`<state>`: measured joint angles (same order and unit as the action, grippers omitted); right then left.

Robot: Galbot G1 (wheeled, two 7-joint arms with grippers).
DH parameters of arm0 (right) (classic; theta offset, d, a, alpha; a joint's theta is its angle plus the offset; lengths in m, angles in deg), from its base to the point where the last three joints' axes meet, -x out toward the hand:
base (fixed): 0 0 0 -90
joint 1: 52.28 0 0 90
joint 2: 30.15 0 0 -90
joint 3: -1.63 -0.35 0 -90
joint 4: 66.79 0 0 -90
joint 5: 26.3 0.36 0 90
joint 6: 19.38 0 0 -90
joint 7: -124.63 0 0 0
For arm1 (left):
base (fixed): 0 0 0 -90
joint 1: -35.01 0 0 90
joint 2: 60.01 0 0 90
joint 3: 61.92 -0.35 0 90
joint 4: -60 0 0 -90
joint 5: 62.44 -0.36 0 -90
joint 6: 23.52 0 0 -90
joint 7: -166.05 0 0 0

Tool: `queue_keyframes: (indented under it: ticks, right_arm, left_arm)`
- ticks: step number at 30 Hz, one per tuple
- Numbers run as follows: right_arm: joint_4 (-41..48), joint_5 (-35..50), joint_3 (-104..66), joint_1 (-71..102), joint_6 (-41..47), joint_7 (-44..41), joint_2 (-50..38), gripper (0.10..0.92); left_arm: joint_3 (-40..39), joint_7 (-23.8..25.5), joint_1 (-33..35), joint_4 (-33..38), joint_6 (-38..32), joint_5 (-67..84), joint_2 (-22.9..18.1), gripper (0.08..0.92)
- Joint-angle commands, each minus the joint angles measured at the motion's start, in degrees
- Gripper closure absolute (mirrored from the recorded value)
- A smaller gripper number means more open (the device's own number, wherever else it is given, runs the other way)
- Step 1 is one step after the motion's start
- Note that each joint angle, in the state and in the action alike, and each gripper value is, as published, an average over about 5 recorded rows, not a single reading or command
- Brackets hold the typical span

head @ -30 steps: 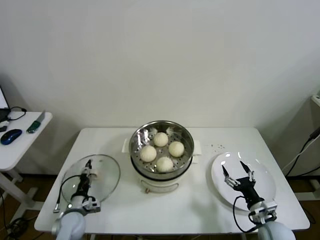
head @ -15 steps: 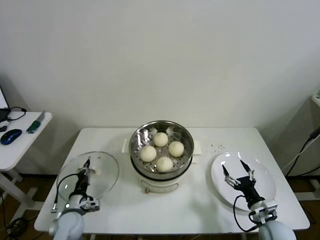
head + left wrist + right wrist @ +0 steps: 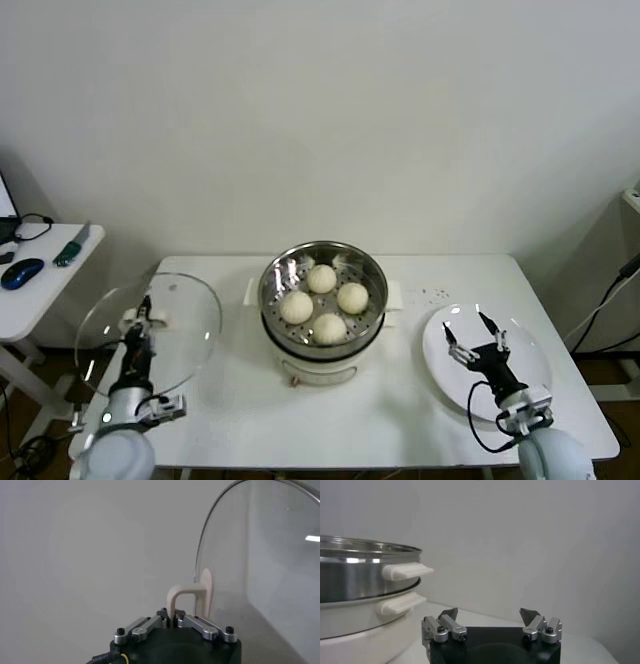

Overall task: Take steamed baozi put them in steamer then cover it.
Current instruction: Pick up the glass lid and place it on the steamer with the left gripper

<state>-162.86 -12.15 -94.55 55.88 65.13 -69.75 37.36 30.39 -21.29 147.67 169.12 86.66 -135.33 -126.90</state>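
Note:
Several cream-white baozi point(image 3: 321, 278) lie on the perforated tray inside the steamer point(image 3: 283, 267), which stands uncovered at mid-table. My left gripper point(image 3: 143, 318) is shut on the white bar handle point(image 3: 192, 592) of the glass cover point(image 3: 165, 345). The cover hangs tilted in the air over the table's left end, left of the steamer. In the left wrist view the left gripper point(image 3: 172, 616) pinches the handle's leg, and the cover's glass point(image 3: 260, 555) rises beyond it. My right gripper point(image 3: 477, 335) stands open and empty above the white plate point(image 3: 530, 375). The right wrist view shows the right gripper point(image 3: 489, 614) facing the bare wall, with the steamer off to the left.
The steamer's white side handles point(image 3: 405, 571) stick out toward the right gripper. Small dark crumbs point(image 3: 435, 293) lie on the white table point(image 3: 400, 410) behind the plate. A side table point(image 3: 40, 275) with a mouse and cables stands off to the left.
The left gripper shut on the cover's handle, then lifted the cover off the table, up and to the left, tilting it. The right gripper has barely moved.

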Motion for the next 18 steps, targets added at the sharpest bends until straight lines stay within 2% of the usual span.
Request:
queue_keyframes:
  ticks: [1, 5, 9, 11, 14, 18]
  right_arm:
    - [0.54, -1.11, 2.4, -3.01, 2.64, 2.13, -3.4, 0.203]
    - [1.64, -1.81, 3.67, -4.95, 3.41, 3.01, -4.06, 0.203]
    - [2.71, -2.51, 4.5, -6.49, 3.71, 3.3, -3.53, 0.203]
    - [3.22, -2.93, 4.81, -6.98, 3.81, 3.32, -3.18, 0.203]
    - [3.74, -3.46, 5.06, -7.24, 3.89, 3.22, -2.95, 0.203]
    - [4.05, -3.74, 4.66, -7.18, 3.9, 3.11, -3.0, 0.203]
  left_arm:
    - [-7.09, -0.44, 2.17, 17.39, 16.42, 8.72, 10.93, 0.85]
    - [-14.68, 1.69, -4.59, 18.02, 20.01, 10.11, 16.58, 0.85]
    - [-24.74, 8.08, -13.11, 17.27, 23.91, 9.3, 19.21, 0.85]
    - [-29.03, 11.42, -17.41, 16.09, 24.81, 7.09, 17.66, 0.85]
    - [-32.55, 15.3, -22.46, 12.52, 24.82, 3.02, 12.89, 0.85]
    - [-36.08, 18.48, -27.42, 8.27, 24.82, 0.51, 7.64, 0.85]
